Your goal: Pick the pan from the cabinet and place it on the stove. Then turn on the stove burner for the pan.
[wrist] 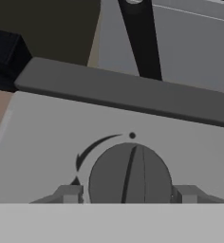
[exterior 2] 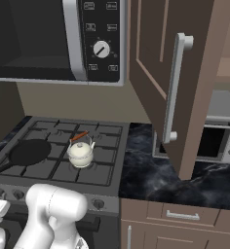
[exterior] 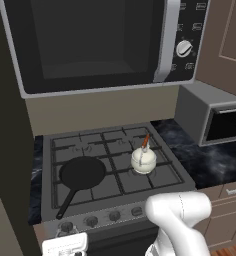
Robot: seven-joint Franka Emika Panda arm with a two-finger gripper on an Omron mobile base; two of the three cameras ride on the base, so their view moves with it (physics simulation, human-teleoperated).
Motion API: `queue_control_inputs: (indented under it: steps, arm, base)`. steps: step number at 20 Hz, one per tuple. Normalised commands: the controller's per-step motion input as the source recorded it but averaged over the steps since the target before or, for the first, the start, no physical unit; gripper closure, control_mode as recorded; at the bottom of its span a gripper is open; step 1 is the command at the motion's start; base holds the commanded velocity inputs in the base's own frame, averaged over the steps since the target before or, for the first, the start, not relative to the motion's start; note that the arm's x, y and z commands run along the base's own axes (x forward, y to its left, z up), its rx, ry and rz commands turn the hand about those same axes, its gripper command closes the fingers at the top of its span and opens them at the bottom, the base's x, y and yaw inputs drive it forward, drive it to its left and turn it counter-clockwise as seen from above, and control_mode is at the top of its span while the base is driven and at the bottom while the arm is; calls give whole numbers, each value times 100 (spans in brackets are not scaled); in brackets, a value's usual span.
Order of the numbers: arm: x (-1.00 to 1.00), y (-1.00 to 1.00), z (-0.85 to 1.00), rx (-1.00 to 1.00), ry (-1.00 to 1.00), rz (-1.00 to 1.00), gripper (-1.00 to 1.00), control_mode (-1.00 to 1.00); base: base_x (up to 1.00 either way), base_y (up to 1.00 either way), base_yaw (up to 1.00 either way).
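Observation:
The matte-black pan (exterior: pixel 82 172) (exterior 2: pixel 29 151) lies flat on the front-left burner of the grey stove (exterior: pixel 124 186) (exterior 2: pixel 105 171), its long handle pointing toward the front left corner. Low at the stove's front left, my gripper (exterior: pixel 66 235) (wrist: pixel 128 194) sits at the leftmost knob (exterior: pixel 66 227) (wrist: pixel 130 173). In the hand view the two fingertips (wrist: pixel 69 194) press against the sides of this round knob, whose ridge stands nearly upright under a small dot. The brown cabinet (exterior 2: pixel 175 87) hangs at the upper right with its door swung open.
A small white kettle (exterior: pixel 143 160) (exterior 2: pixel 81 153) stands on the front-right burner beside the pan. A microwave (exterior: pixel 90 45) hangs over the stove. A silver toaster oven (exterior: pixel 215 120) (exterior 2: pixel 217 141) sits on the dark counter (exterior 2: pixel 146 175) to the right.

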Motion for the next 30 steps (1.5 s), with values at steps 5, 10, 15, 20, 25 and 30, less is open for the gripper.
queue_control_inputs:
  steps: [5,10,15,20,25,30]
  arm:
    - [13,0,-5,0,-1,4,100,-100]
    - [-1,1,0,-3,-1,1,100,-100]
    - [-5,0,0,-15,-7,0,100,-100]
    - [-5,0,2,-20,-3,0,100,-100]
    - [-6,0,10,-21,-3,0,100,-100]
    - [-13,0,10,-23,-5,0,100,-100]
  base:
    - [0,0,0]
    - [0,0,0]
    - [0,0,0]
    - [0,0,0]
    - [0,0,0]
    - [0,0,0]
